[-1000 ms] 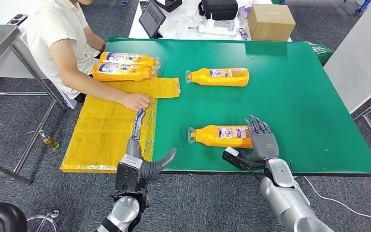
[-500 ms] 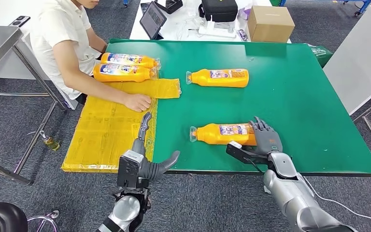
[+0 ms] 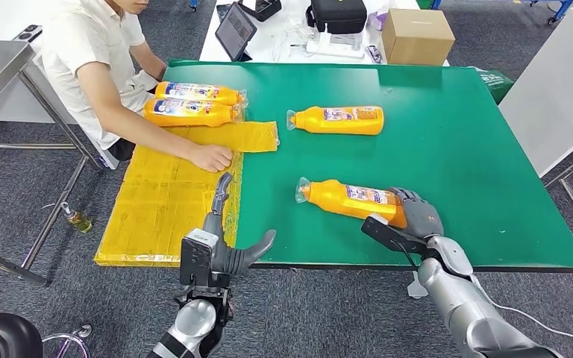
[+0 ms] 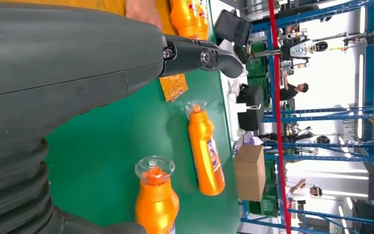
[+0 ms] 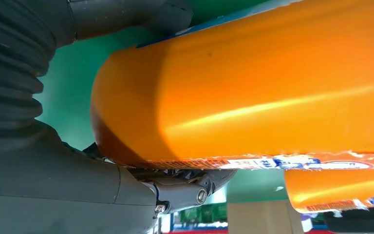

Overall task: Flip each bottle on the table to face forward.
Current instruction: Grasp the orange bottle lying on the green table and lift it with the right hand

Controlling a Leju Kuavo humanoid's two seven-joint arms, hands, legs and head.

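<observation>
Several orange bottles lie on the green table (image 3: 462, 142). The nearest bottle (image 3: 351, 200) (image 5: 253, 87) lies at a slant, cap pointing left and away, label up. My right hand (image 3: 418, 218) grips its base between thumb and fingers at the table's front edge. A second bottle (image 3: 337, 119) (image 4: 206, 155) lies farther back, cap to the left. Two more bottles (image 3: 192, 92) (image 3: 186, 112) lie side by side at the far left by a person. My left hand (image 3: 222, 237) hovers open over the table's front edge, left of the near bottle (image 4: 157, 204), holding nothing.
A yellow plastic sheet (image 3: 160, 209) covers the table's left end. A seated person rests a hand (image 3: 210, 156) on it, just beyond my left hand. Behind the table stand a cardboard box (image 3: 416, 33), a tablet (image 3: 235, 30) and a black case.
My right hand has closed around the near bottle's base and moved a little down and to the right. The bottle has swung, its cap end now farther away. The left hand barely moved.
</observation>
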